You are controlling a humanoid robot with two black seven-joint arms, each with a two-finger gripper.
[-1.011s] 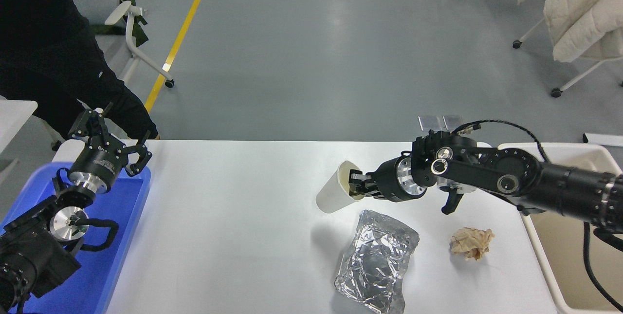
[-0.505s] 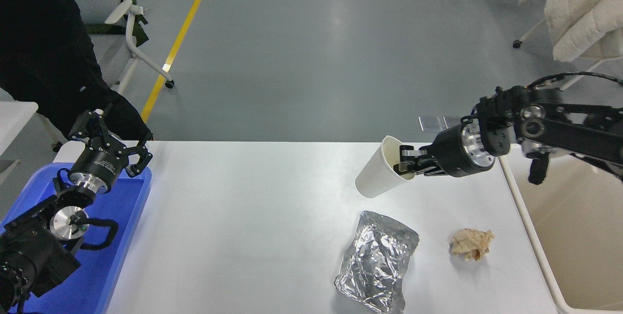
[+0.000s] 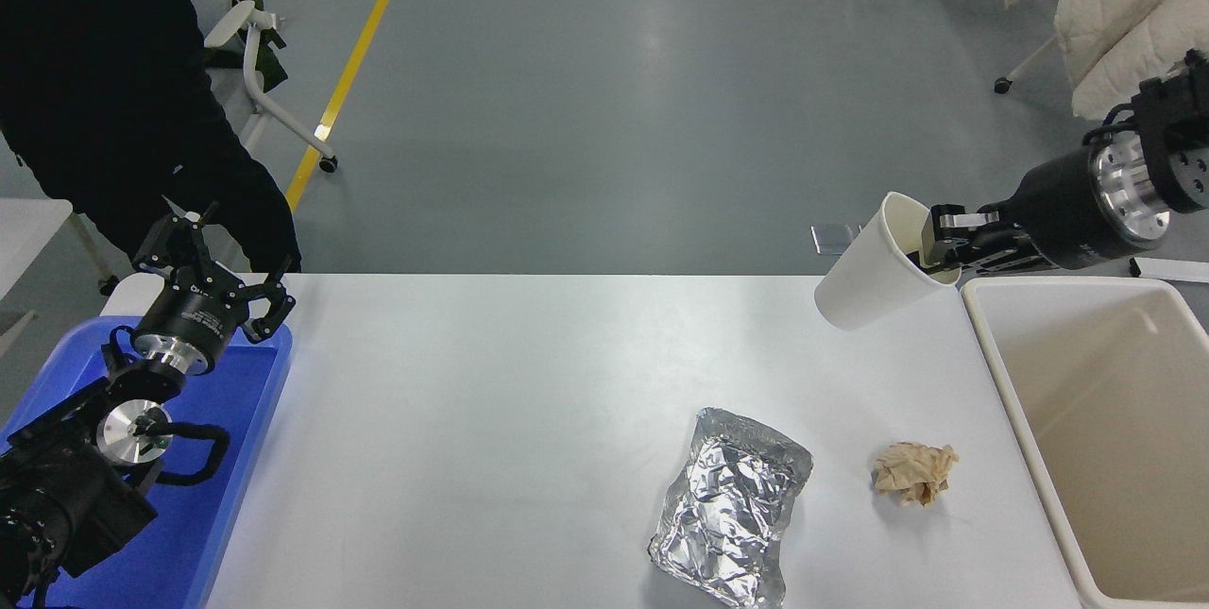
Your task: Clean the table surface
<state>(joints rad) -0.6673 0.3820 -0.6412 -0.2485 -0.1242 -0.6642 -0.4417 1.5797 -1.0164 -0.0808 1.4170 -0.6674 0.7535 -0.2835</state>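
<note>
Two pieces of litter, a foil wrapper (image 3: 732,519) and a crumpled paper ball (image 3: 914,472), lie on the table surface (image 3: 491,439) left of the cream bin (image 3: 1096,533). Your right gripper (image 3: 930,250) pinches the white paper cup (image 3: 874,279) by its rim, just left of the bin's far corner. Release early and it falls back onto the table. Your left gripper (image 3: 212,283) hangs spread over the blue tray (image 3: 241,458).

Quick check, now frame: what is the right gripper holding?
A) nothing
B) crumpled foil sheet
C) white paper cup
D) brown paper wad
C: the right gripper is clamped on the rim of the white paper cup, lifted near the cream bin, while the foil and the brown paper wad lie on the table surface.
</note>
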